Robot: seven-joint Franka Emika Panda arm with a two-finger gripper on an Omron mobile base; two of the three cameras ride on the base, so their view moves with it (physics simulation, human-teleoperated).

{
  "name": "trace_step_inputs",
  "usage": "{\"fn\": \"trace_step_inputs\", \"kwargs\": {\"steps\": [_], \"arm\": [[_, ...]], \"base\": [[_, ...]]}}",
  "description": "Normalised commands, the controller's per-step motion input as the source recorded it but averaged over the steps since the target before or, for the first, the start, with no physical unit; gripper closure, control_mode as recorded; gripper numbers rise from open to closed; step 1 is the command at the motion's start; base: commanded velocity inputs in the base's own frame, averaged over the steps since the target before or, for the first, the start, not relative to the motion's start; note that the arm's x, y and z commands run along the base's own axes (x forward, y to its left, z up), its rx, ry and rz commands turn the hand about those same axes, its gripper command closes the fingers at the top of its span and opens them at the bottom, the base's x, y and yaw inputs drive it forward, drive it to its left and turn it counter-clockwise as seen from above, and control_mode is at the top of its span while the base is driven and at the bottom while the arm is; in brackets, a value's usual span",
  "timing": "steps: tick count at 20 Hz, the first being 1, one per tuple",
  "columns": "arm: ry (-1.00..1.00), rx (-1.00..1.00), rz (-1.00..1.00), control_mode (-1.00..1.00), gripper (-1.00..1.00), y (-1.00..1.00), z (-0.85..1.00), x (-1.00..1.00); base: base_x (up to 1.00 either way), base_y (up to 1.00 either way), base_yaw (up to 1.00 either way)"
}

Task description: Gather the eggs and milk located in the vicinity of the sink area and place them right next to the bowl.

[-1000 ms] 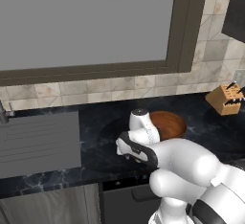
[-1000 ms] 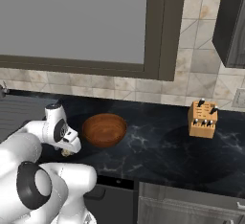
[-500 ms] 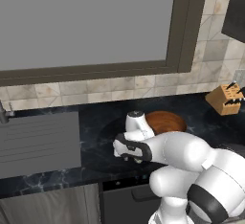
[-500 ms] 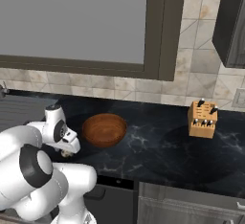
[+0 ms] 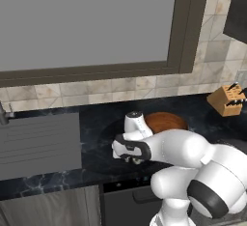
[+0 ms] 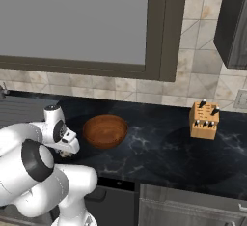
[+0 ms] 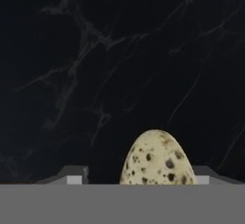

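A cream egg (image 7: 157, 158) with dark speckles lies on the black marble counter, between my gripper's (image 7: 139, 179) two fingertips. The right fingertip (image 7: 202, 179) is at the egg's side; a gap remains between the left fingertip (image 7: 75, 179) and the egg, so the gripper is open. In the base views my hand (image 5: 131, 145) points down at the counter just left of the reddish-brown wooden bowl (image 5: 166, 121) (image 6: 105, 131). The grey sink (image 5: 38, 143) lies further left. The milk is out of view.
A wooden knife block (image 5: 226, 99) (image 6: 203, 120) stands at the right by the tiled wall. The thin faucet (image 5: 4, 114) rises at the sink's far left. A large window spans the wall above. The counter's front edge runs just below my hand.
My hand has shifted slightly left and down toward the counter beside the bowl. The fingers have drawn inward around the egg.
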Motion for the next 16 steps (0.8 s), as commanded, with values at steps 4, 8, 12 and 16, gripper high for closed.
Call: {"fn": "trace_step_inputs", "kwargs": {"steps": [4,8,12,16], "arm": [[-0.04,0.0,-0.05,-1.0,1.0,-0.31,-0.39,-0.1],[-0.17,0.05,-0.15,-1.0,1.0,-0.46,-0.17,-0.09],[-0.2,0.09,-0.2,-1.0,1.0,-0.42,0.0,0.0],[-0.1,0.09,-0.25,-1.0,1.0,-0.23,0.05,0.0]], "base": [[0.0,0.0,0.0],[0.0,0.0,0.0],[0.0,0.0,0.0],[0.0,0.0,0.0]]}}
